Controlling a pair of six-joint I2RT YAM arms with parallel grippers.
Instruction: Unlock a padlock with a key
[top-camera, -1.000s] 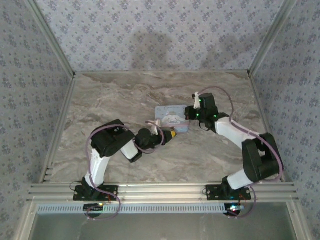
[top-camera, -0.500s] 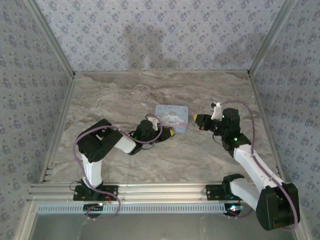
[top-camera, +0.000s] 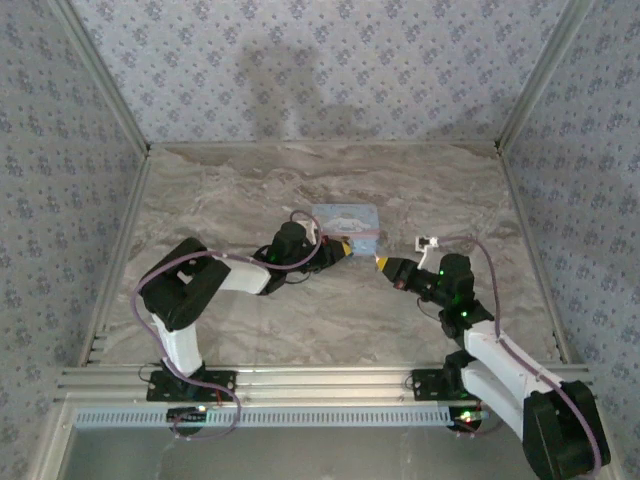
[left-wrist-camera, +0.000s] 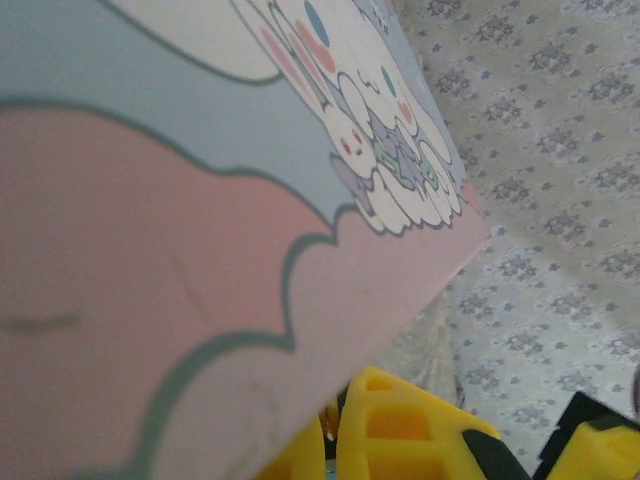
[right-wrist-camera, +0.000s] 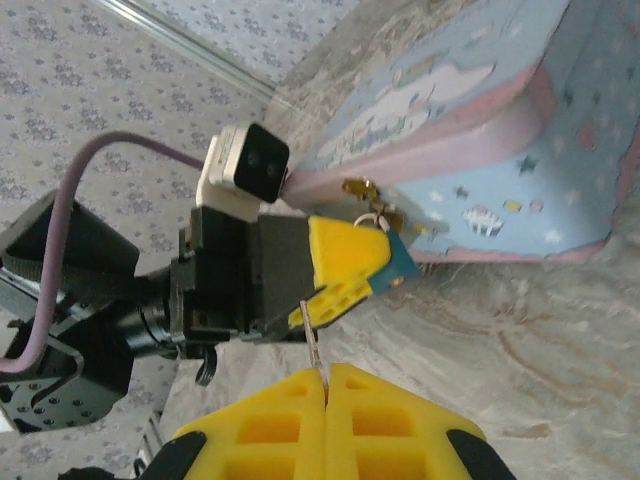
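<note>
Right wrist view: my right end effector (right-wrist-camera: 325, 378), pinched on the key (right-wrist-camera: 312, 345), has swung round from beyond the tin (right-wrist-camera: 480, 140). Just ahead of it, the left end effector (right-wrist-camera: 365, 262) clamps the padlock (right-wrist-camera: 403, 262). Insertion looks next.

Soft, even overhead light; vague shadows on back wall (top-camera: 330, 60). Blurred above left claw (left-wrist-camera: 332, 440): tin (left-wrist-camera: 200, 250). Sharp ahead of right claw (right-wrist-camera: 326, 378): padlock (right-wrist-camera: 403, 262), key (right-wrist-camera: 313, 343).
</note>
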